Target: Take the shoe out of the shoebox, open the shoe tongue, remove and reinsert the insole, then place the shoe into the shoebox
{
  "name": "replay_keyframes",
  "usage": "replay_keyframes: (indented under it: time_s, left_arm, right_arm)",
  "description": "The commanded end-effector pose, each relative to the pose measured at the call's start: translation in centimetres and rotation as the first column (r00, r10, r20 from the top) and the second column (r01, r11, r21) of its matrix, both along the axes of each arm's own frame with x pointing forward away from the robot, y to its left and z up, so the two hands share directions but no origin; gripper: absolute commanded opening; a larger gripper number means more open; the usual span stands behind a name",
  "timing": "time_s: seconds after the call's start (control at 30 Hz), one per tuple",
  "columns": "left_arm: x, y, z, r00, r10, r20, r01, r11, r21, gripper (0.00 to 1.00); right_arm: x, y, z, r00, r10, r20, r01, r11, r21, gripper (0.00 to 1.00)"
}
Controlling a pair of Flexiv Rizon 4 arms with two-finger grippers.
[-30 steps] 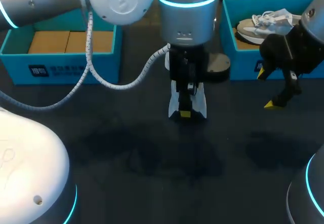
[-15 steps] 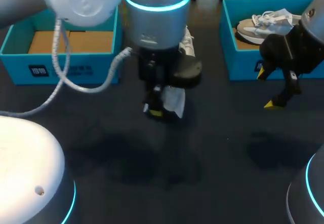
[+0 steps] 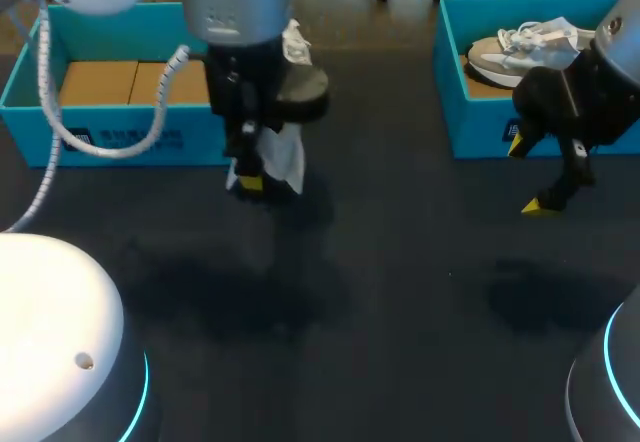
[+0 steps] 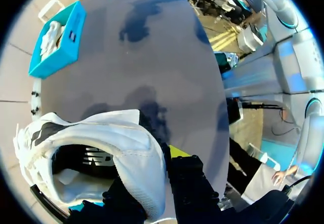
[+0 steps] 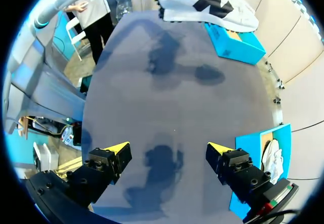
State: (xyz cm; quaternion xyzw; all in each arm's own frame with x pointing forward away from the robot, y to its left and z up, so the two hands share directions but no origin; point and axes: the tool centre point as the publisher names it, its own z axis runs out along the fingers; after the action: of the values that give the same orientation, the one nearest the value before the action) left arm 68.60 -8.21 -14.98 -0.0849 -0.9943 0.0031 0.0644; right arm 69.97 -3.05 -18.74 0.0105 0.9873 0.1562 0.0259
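Heads up, the left gripper (image 3: pixel 250 178) is pinched shut on only the heel rim of the white-and-black fabric sneaker (image 4: pixel 101 133), hanging by the near-right corner of the teal cardboard shoebox (image 3: pixel 120 142), so it might slip or snag, while the right gripper (image 5: pixel 169 150) sits wide open.

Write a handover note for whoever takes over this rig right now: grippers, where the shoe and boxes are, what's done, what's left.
Left gripper: shut on the white shoe at the rim of its opening, held above the table beside the left shoebox.
Right gripper: open, empty, in front of the right shoebox, which holds a second shoe.
Done: white shoe is out of the box.
Left: insole state cannot be told; white shoe not yet placed in a shoebox.
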Motion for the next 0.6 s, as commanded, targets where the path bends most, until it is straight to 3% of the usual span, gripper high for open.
replay_keyframes:
  time_s: [0.03,0.2,0.3,0.4,0.6]
  left_arm:
    - [1.3,3.0,0.7,0.999,0.041,-0.007,-0.041,0.999,-0.027,0.00]
    - [2.6,6.3,1.4,0.996,0.089,-0.028,-0.091,0.995,-0.050,0.00]
    - [2.8,7.7,1.4,0.999,0.051,-0.010,-0.051,0.998,-0.033,0.00]
    - [2.9,8.8,1.2,1.000,-0.015,0.020,0.014,0.999,0.049,0.00]
    - [3.3,11.3,0.5,0.999,-0.027,0.043,0.023,0.995,0.099,0.00]
  right_arm:
    - [0.2,0.2,-0.1,1.000,0.000,-0.003,0.000,1.000,-0.003,1.00]
    - [0.2,0.2,-0.1,1.000,0.000,-0.003,0.000,1.000,-0.003,1.00]
    - [0.2,0.2,-0.1,1.000,0.000,-0.003,0.000,1.000,-0.003,1.00]
    - [0.2,0.2,-0.1,1.000,0.000,-0.003,0.000,1.000,-0.003,1.00]
    - [0.2,0.2,-0.1,1.000,0.000,-0.003,0.000,1.000,-0.003,1.00]
